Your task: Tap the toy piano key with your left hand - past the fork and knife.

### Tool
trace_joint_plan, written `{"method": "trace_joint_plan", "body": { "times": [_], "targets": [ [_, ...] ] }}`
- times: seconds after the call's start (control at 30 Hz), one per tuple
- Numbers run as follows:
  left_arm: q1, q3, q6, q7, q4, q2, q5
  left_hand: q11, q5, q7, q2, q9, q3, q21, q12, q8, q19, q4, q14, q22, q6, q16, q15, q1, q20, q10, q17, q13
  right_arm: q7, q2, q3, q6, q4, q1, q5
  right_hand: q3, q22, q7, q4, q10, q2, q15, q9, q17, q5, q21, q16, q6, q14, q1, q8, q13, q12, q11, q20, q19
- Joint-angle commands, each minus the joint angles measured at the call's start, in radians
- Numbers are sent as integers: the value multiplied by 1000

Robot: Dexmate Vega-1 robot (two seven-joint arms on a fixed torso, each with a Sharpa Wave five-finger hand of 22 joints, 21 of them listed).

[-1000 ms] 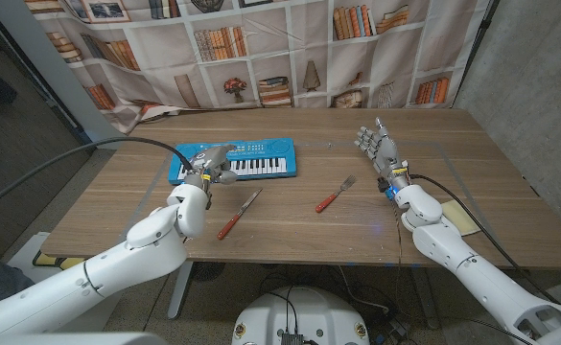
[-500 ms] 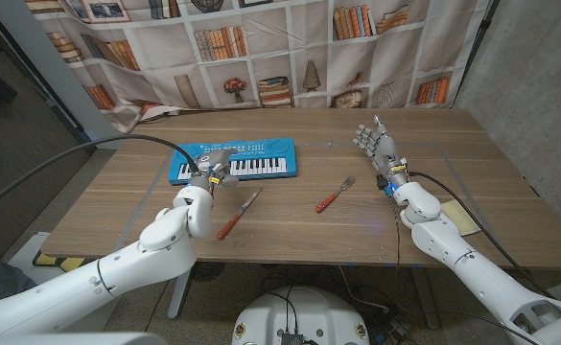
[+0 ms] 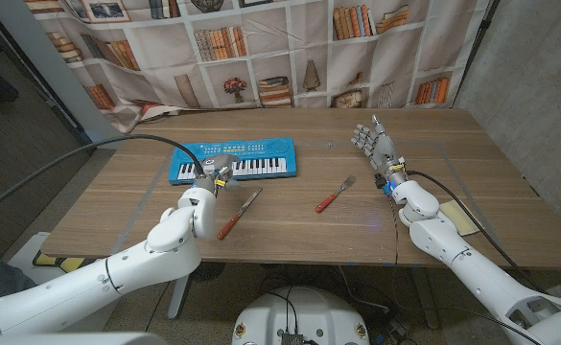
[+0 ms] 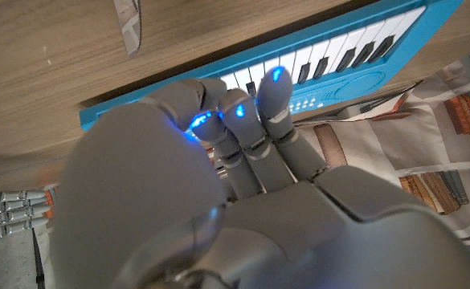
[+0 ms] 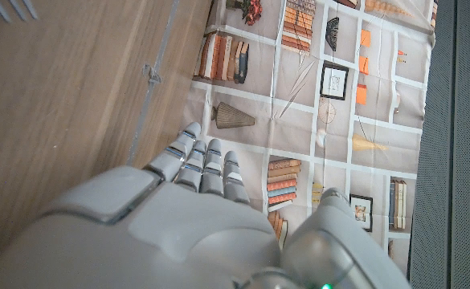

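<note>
The blue toy piano lies at the table's far left of centre, its white keys facing me. My left hand hovers at the piano's near edge with its fingers curled in; its fingertips are by the middle of the keys, and contact cannot be told. A red-handled knife lies just right of that hand, its blade tip near the piano. The red-handled fork lies mid-table. My right hand stands upright to the right, fingers spread and holding nothing.
A yellowish pad lies beside my right forearm near the table's right edge. A bookshelf-print curtain hangs behind the table. Bare wood stretches between the fork and the right hand.
My left hand has come down a little at the piano's near edge, uncovering more of the piano. The right hand has stayed put.
</note>
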Motion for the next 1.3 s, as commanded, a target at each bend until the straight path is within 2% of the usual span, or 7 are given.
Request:
{"method": "trace_joint_plan", "body": {
  "times": [0.03,0.37,0.6,0.73,1.03,1.3],
  "targets": [
    [-23,38,8,-42,26,-21,56,10,-1,8,12,2,11,7,4,-3,-2,0,6,7,25,14,-6,0,-42,1,11,19,-12,-3,2,-3,-12,-11,-2,0,3,2,-6,6,5,2,3,4,-3,3,5,12,10,10,4,2,1,-1,-2,9],
    [-14,31,5,-54,31,-28,67,6,0,7,16,2,12,5,4,-7,-7,1,4,0,46,12,-6,-4,-42,-5,6,28,-24,-8,3,-12,-28,-20,-4,0,3,1,-6,6,5,3,3,5,-4,3,4,10,11,10,3,2,0,-1,-1,9],
    [-16,30,-2,-67,43,-32,67,23,-2,5,21,3,10,4,4,-17,-8,1,5,-6,36,13,-7,-3,-42,-10,4,36,-32,-11,2,-22,-36,-23,-6,-1,3,2,-6,6,6,2,3,5,-4,2,4,11,12,10,2,2,0,-1,0,9],
    [-6,9,-23,-62,48,-31,42,25,-3,2,23,3,9,8,-6,-21,-6,-1,3,-5,34,10,-7,-2,-42,-9,-2,25,-39,-10,3,-30,-41,-26,-2,-1,3,2,-6,6,6,3,3,5,-4,2,4,10,13,10,2,2,-1,-1,-1,10],
    [-32,37,-13,-93,72,-38,64,30,-8,3,24,3,5,5,-6,-23,-15,-4,4,-12,36,6,-8,1,-42,-11,-12,35,-45,-12,3,-28,-45,-27,-9,-1,3,2,-7,7,7,3,3,5,-4,2,4,10,15,11,1,2,-1,-1,0,11],
    [-23,25,-27,-76,78,-46,60,27,-10,2,25,4,3,3,-8,-23,-18,-3,4,-21,41,9,-7,0,-42,-9,-12,37,-50,-17,5,-39,-55,-32,-5,-1,3,1,-7,7,8,3,3,5,-4,2,3,9,16,12,1,2,-2,-1,0,11]
  ]
}}
